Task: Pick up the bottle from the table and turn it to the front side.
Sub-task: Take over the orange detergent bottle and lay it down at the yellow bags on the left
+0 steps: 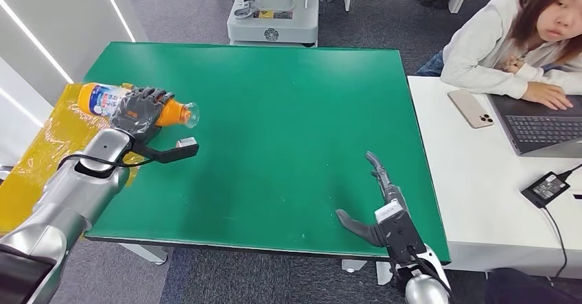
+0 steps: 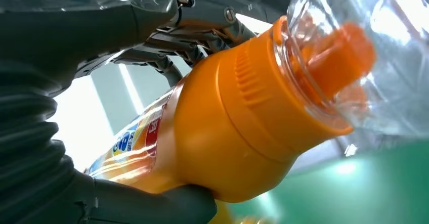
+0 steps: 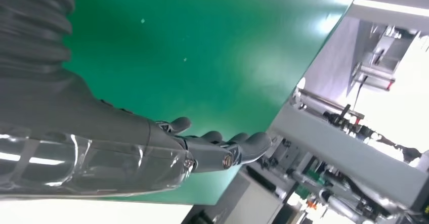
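The bottle (image 1: 113, 102) is an orange plastic one with a blue, white and red label and a clear cup-like cover over its orange cap. It lies with its long axis roughly level, base out over the yellow sheet (image 1: 41, 153) at the table's left edge and capped end pointing inward over the green table (image 1: 288, 112). It looks lifted clear of the surface, though the head view does not settle whether any part touches.

The left robot hand (image 1: 141, 110) is wrapped around the bottle's middle from above, dark fingers over the label and shoulder; the left wrist view shows the thumb (image 2: 167, 204) pressed under the orange body, so the grip is clamped on it. The coming turn hinges on this: the hand grips across the long axis, so rolling the wrist would tip the bottle end over end, raising or lowering its capped end (my reading, not something seen).

The label carries blue characters and a red patch, too blurred to read.

The right robot hand (image 1: 374, 201) hovers near the table's front right edge, well apart from the bottle, fingers spread and holding nothing.

Beyond, a person sits at a white desk (image 1: 480, 180) with a laptop (image 1: 542, 125) and a phone (image 1: 471, 108).
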You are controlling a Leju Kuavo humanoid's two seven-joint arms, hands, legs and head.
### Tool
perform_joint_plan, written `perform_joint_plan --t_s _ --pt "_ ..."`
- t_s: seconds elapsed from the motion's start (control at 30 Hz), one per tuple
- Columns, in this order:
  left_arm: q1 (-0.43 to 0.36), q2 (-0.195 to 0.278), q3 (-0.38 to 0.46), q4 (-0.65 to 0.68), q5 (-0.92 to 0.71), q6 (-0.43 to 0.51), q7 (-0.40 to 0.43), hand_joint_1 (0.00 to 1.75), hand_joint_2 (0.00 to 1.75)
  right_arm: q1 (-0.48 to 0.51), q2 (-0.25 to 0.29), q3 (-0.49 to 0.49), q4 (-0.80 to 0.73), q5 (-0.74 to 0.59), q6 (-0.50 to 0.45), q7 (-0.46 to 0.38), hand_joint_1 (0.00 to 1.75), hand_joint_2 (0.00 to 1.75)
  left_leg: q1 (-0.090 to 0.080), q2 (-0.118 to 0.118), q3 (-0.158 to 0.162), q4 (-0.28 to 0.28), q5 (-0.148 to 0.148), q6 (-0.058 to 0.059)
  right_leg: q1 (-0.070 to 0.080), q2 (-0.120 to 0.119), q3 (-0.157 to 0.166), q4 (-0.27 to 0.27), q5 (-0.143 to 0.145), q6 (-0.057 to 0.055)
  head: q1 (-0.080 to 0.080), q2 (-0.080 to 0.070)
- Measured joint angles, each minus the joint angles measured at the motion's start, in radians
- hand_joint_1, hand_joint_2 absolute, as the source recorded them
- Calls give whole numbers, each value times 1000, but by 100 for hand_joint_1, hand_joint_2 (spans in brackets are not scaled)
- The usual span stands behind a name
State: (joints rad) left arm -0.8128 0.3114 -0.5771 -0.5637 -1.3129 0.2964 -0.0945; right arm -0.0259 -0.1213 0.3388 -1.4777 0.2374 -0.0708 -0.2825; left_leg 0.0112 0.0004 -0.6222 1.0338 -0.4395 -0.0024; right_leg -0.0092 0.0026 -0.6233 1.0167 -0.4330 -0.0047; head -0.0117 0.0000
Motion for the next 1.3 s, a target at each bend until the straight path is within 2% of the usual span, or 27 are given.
perform_joint_plan --t_s 0.17,0.3,0.47,0.67,0.7,0.73,0.83,0.97,1.0,1.1,1.13,1.2,1.3 --pt "15 20 -45 60 -146 -90 127 175 175 40 1 -24 -15 32 -9 10 0 175 0 -1 0 0 -1 0 0 -1 0 0 -1 0 0 0" --pt "20 35 -78 80 -190 -142 210 175 175 62 11 -40 -20 56 -15 18 0 175 0 -1 -1 0 -1 0 0 -1 0 0 -1 0 0 0" --pt "22 62 -114 85 -192 -189 218 175 175 67 29 -53 -18 71 -1 19 0 175 0 0 0 0 0 0 0 -1 -1 0 -1 0 0 0" --pt "22 67 -122 89 -192 -202 210 175 175 66 35 -55 -17 73 3 19 0 175 0 -1 0 0 0 0 0 -1 -1 0 -1 -1 0 0" --pt "23 66 -126 92 -190 -201 186 175 175 65 41 -57 -15 77 9 18 0 175 0 -1 -1 0 0 0 0 -1 -1 0 -1 -1 0 0" --pt "25 63 -129 95 -178 -200 129 175 175 62 47 -60 -11 82 18 17 0 175 0 -1 -1 0 0 0 0 -1 -1 0 -1 -1 0 0" --pt "29 44 -131 103 -98 -209 -86 175 175 50 58 -65 -1 89 43 11 0 175 0 -1 -1 0 0 0 0 -1 -1 0 -1 -1 0 0" --pt "28 21 -118 106 1 -244 -214 175 175 46 58 -67 -4 88 54 11 0 175 0 -2 -1 0 0 0 0 -2 0 0 -1 -1 0 0" --pt "27 15 -111 108 23 -256 -234 168 175 47 58 -67 -6 88 56 12 0 175 0 -2 -1 0 0 0 0 -3 0 0 -1 -1 0 0" --pt "16 -9 -85 118 99 -322 -271 37 175 53 58 -69 -20 88 57 20 0 175 0 -3 -1 0 0 0 0 -4 0 0 -1 -1 0 0" --pt "9 -20 -75 123 121 -352 -272 0 175 55 58 -70 -25 88 57 23 0 175 0 -3 -1 0 0 0 0 -4 0 0 -1 -1 0 0" --pt "-3 -40 -56 135 153 -399 -266 0 175 59 58 -72 -33 88 56 29 0 175 0 -3 -1 0 0 0 0 -3 0 0 -1 -1 0 0" --pt "-11 -65 -38 148 171 -415 -245 0 175 65 58 -77 -43 88 56 34 0 175 0 -2 -1 0 0 -1 0 -3 0 0 -1 -1 0 0"
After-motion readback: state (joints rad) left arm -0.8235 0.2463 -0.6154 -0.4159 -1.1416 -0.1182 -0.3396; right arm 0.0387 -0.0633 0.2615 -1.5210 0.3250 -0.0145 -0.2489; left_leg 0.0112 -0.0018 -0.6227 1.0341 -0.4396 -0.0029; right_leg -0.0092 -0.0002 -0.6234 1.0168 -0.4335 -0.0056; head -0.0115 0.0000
